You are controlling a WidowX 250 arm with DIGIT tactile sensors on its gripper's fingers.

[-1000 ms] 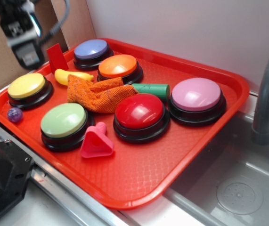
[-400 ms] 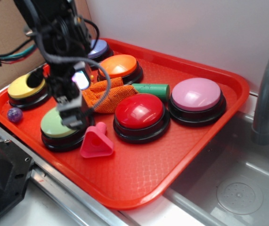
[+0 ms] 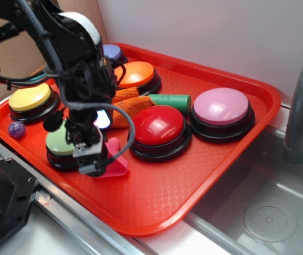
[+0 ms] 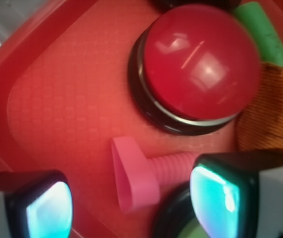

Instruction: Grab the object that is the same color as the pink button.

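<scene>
The object, a hot-pink funnel (image 3: 117,166), lies on its side on the red tray (image 3: 204,159), in front of the green button (image 3: 61,142). My gripper (image 3: 94,159) hangs low right over it and hides its left part. In the wrist view the funnel (image 4: 137,173) sits between my two fingers, flared base toward the tray's edge, ribbed neck toward the right finger (image 4: 215,198). The gripper (image 4: 131,206) is open and touches nothing. The pink button (image 3: 221,106), pale pink on a black base, stands at the tray's right side, well away.
A red button (image 3: 157,125) sits just right of the funnel. An orange cloth (image 3: 130,109), green cylinder (image 3: 173,100), orange button (image 3: 136,74), yellow button (image 3: 30,98) and purple ball (image 3: 16,129) share the tray. A sink (image 3: 270,212) and faucet (image 3: 302,106) are at right.
The arm has swung from the back left of the tray forward and down, past the green button, and now hangs over the pink funnel. Nothing on the tray has moved.
</scene>
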